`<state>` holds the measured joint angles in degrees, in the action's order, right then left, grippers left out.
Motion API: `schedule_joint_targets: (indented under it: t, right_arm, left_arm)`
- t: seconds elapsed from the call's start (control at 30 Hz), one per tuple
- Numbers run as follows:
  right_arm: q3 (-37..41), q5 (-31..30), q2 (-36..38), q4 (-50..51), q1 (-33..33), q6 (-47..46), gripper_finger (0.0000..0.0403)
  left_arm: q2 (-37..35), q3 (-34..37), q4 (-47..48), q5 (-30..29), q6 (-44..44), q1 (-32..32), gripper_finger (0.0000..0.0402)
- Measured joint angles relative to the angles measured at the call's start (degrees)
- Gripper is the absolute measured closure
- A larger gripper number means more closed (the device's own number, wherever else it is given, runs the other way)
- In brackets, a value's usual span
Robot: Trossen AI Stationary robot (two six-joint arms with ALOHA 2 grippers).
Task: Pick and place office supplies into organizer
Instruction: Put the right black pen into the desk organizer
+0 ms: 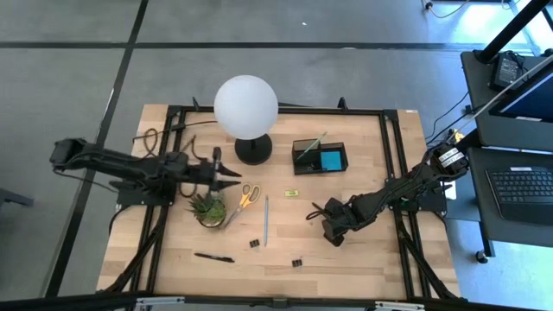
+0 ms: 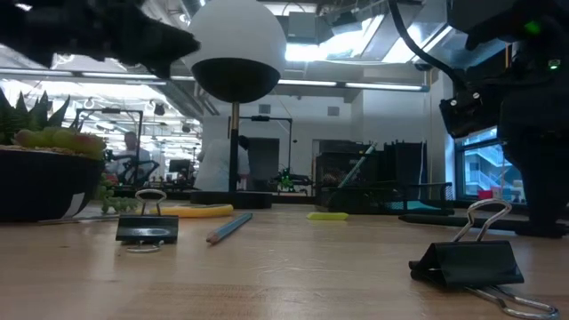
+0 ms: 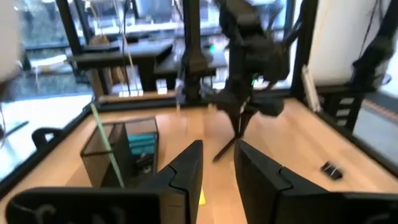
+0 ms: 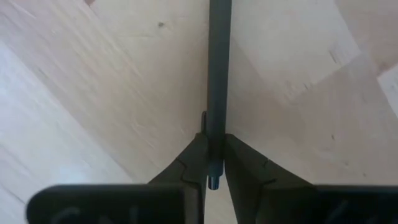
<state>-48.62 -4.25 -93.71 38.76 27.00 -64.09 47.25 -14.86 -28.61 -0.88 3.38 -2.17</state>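
Observation:
My right gripper [image 1: 333, 229] points down over the table's right half, shut on a black pen [image 4: 217, 74]. My left gripper [image 3: 219, 163] is level above the potted plant [image 1: 208, 208], open, with nothing between its fingers. The black organizer [image 1: 320, 156] stands far of centre and holds a green pencil and a blue sticky-note pad [image 1: 330, 161]. Flat on the wood lie yellow-handled scissors [image 1: 245, 197], a blue pencil [image 1: 266, 220], a small yellow piece [image 1: 292, 192], two binder clips [image 1: 255, 244] [image 1: 296, 261] and another black pen [image 1: 214, 257]. My right gripper pinches the black pen between its two fingers near one end [image 4: 214, 163]. The fingers come from above, and the shaft runs out past the fingertips. In the left wrist view the pen [image 3: 227, 144] slants down from the gripper toward the table; whether its lower end touches the wood I cannot tell.
A white globe lamp [image 1: 246, 105] on a round black base [image 1: 253, 149] stands left of the organizer. The plant sits beside the scissors. Black frame rails [image 1: 393, 164] run along the table's edges. A desk with a keyboard [image 1: 523, 183] stands off to the right.

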Motion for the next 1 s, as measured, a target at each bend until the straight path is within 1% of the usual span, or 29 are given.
schedule_joint_targets:
  t: [0.2,0.43,0.77,0.83,0.93,1.0]
  right_arm:
    - [0.0,0.0,0.0,-0.2,-0.2,0.2,0.0352]
    - [0.0,0.0,0.0,-0.2,-0.3,1.4,0.0352]
    - [0.0,-0.5,0.0,-0.4,-0.3,3.3,0.0352]
    - [0.0,-0.6,0.0,-0.5,-0.3,3.7,0.0352]
    - [0.0,-0.6,0.0,-0.5,-0.3,4.3,0.0352]
    - [0.0,-0.6,0.0,-0.7,-0.3,4.5,0.0352]
  left_arm:
    - [15.6,-8.4,0.1,-0.8,2.2,-1.7,0.0303]
    - [33.0,-18.0,0.1,-1.3,2.4,-0.2,0.0301]
    - [53.1,-31.0,0.1,-0.7,3.3,0.8,0.0301]
    - [56.5,-33.7,0.1,0.6,3.5,0.8,0.0302]
    - [61.0,-37.8,0.1,5.5,4.7,0.8,0.0303]
    - [63.8,-40.6,0.1,6.6,5.8,0.7,0.0303]
